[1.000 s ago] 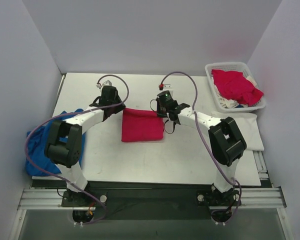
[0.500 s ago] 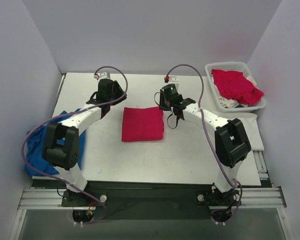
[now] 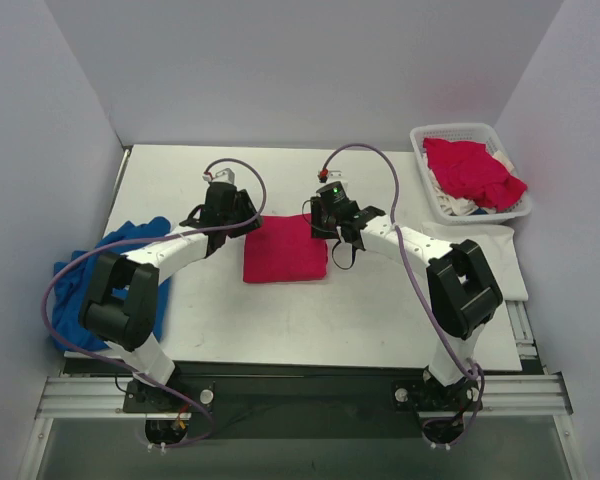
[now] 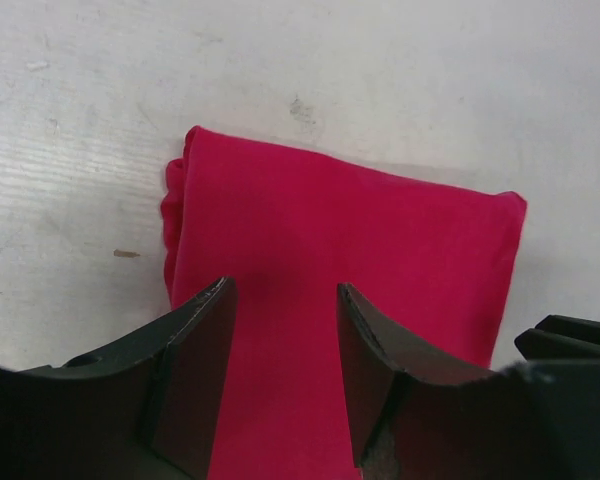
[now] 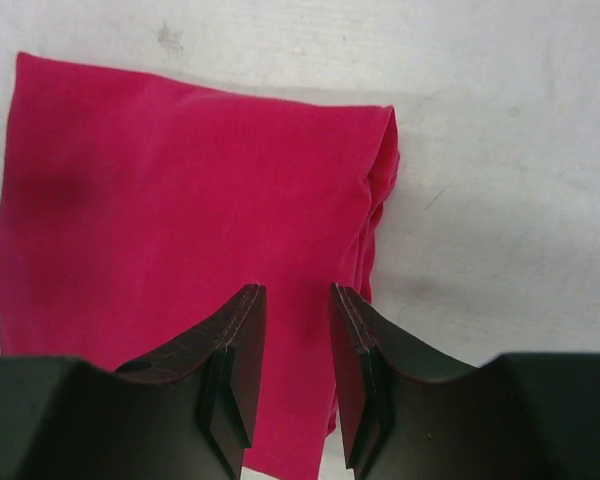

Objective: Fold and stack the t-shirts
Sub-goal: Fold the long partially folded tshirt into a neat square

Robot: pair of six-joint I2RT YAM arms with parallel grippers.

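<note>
One bright pinkish-red t-shirt (image 3: 285, 250) lies folded into a neat rectangle in the middle of the table. My left gripper (image 3: 251, 221) hovers open over its far left corner. In the left wrist view the folded t-shirt (image 4: 360, 230) fills the gap between the open left gripper (image 4: 283, 292), and nothing is pinched. My right gripper (image 3: 324, 227) is open over the far right corner. The right wrist view shows the t-shirt (image 5: 170, 200) and its layered edge under the open right gripper (image 5: 297, 292). A crumpled pinkish-red t-shirt (image 3: 472, 170) lies on a white one (image 3: 454, 206) in the basket.
A white lattice basket (image 3: 450, 129) stands at the back right. White cloth (image 3: 505, 262) lies spread on the table below it. A blue cloth (image 3: 78, 290) hangs over the table's left edge. Grey walls close in the back and both sides.
Both grippers have opened and let go of the folded shirt's far corners. They drew back toward the far wall, then came forward again over those corners. The shirt stayed flat.
</note>
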